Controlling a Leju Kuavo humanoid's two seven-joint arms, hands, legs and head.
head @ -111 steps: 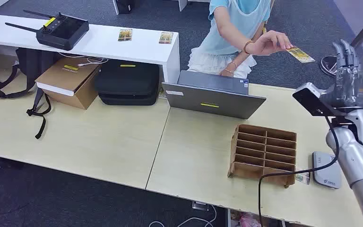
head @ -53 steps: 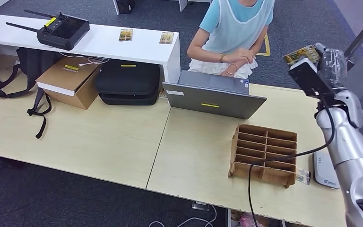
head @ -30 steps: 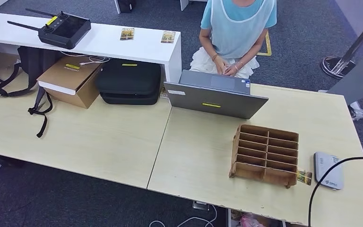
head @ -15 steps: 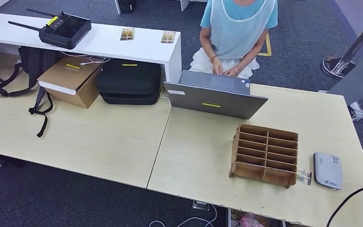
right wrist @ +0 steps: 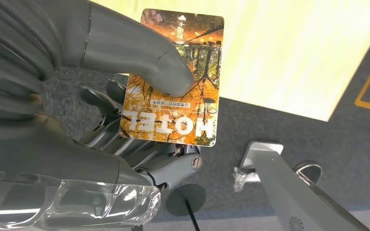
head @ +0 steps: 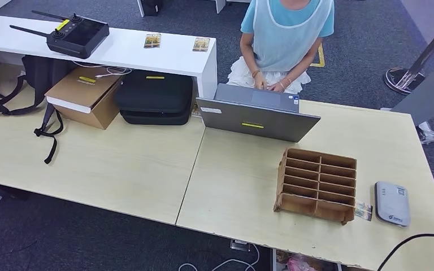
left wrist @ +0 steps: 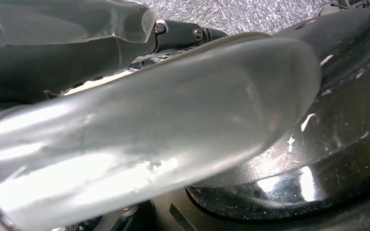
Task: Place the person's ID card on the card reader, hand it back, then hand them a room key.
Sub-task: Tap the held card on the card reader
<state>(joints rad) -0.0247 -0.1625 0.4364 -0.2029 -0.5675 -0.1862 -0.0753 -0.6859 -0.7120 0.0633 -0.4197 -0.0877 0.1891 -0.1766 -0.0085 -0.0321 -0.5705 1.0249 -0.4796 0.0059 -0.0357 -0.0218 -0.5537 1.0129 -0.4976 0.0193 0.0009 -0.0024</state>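
Right hand grips the hotel card, thumb pressed on its printed face, fingers behind it, above carpet beside the table edge. Left hand state: cannot tell. Card reader lies on the table beside the wooden organizer.

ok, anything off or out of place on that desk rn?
One oddity: a small card lies loose on the desk, wedged between the brown slotted organizer and the card reader, not in a slot. The right hand holds the orange card marked HOTEL.
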